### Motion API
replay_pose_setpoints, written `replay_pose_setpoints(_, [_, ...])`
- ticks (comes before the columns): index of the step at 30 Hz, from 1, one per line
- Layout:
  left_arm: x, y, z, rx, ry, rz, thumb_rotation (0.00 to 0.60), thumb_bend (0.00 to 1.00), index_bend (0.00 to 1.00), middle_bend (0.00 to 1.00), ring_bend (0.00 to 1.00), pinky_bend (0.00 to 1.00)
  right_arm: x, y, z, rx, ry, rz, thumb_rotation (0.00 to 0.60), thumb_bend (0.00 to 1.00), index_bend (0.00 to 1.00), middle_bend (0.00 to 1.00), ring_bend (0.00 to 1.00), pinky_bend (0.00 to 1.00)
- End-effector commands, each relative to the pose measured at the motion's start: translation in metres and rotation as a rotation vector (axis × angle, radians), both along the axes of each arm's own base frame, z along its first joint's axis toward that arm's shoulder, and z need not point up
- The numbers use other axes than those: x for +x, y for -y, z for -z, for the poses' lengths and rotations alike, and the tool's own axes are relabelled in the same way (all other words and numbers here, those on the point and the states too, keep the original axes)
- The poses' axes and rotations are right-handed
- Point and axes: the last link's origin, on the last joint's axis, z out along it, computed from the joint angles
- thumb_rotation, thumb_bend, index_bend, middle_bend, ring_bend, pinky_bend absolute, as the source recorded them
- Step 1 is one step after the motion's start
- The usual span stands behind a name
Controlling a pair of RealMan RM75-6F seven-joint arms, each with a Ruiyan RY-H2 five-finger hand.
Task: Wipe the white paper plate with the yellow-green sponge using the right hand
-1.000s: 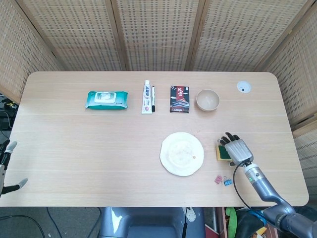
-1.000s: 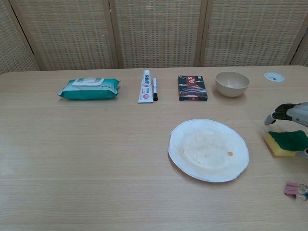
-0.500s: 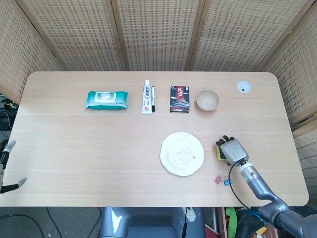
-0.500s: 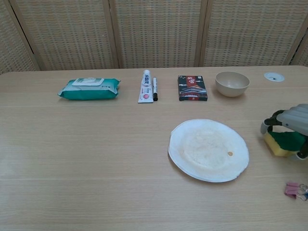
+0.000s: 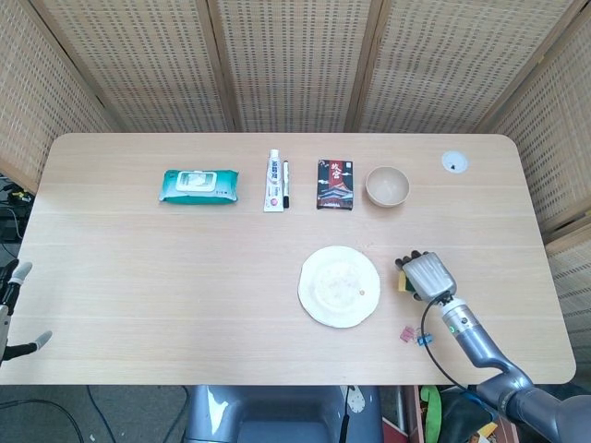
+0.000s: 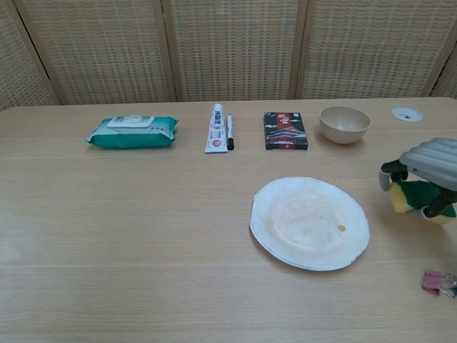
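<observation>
The white paper plate lies on the table right of centre, with a small brown speck near its right side. My right hand is just right of the plate, palm down. Its fingers curl around the yellow-green sponge, gripping it from above. In the chest view the right hand covers only part of the sponge, and both the sponge's ends show. In the head view a sliver of sponge peeks out at the fingertips. My left hand hangs off the table's left edge, fingers apart, holding nothing.
Along the back lie a green wipes pack, a toothpaste tube, a black pen, a dark box and a beige bowl. Coloured binder clips sit near the front edge beside my right arm.
My right hand came down over the sponge, closed around it and shifted left with it toward the plate. The left hand and the plate have stayed put.
</observation>
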Motion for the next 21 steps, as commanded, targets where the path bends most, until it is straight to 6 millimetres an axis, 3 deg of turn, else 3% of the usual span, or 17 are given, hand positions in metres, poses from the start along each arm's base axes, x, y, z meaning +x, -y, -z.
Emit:
replay_pose_setpoints(1, [0.0,-0.001,0.001,-0.005,-0.001,0.0,0.6,0.0,0.0,0.0,0.0,0.0,0.028,-0.004,-0.014,0.01,0.174,-0.023,0.6,0.26,0.39,0.49,0.37,0.56])
replay_pose_setpoints(4, [0.0,-0.001,0.002,-0.012,0.001,-0.001,0.6,0.0,0.0,0.0,0.0,0.0,0.056,-0.008,-0.022,0.088,0.366,0.011,0.6,0.26,0.39,0.49,0.37,0.56])
replay_pose_setpoints(8, [0.001,-0.003,0.001,-0.012,0.012,-0.003,0.6,0.0,0.0,0.0,0.0,0.0,0.077,-0.006,-0.022,0.161,0.487,0.047,0.6,0.28,0.39,0.49,0.37,0.56])
replay_pose_setpoints(11, [0.0,-0.004,0.0,-0.009,0.013,-0.005,0.6,0.0,0.0,0.0,0.0,0.0,0.095,-0.006,-0.013,0.244,0.551,0.057,0.6,0.28,0.39,0.49,0.37,0.56])
replay_pose_setpoints(21, [0.0,-0.005,0.0,-0.015,0.014,-0.006,0.6,0.0,0.0,0.0,0.0,0.0,0.12,-0.001,0.024,0.332,0.568,0.058,0.6,0.3,0.39,0.49,0.37,0.56])
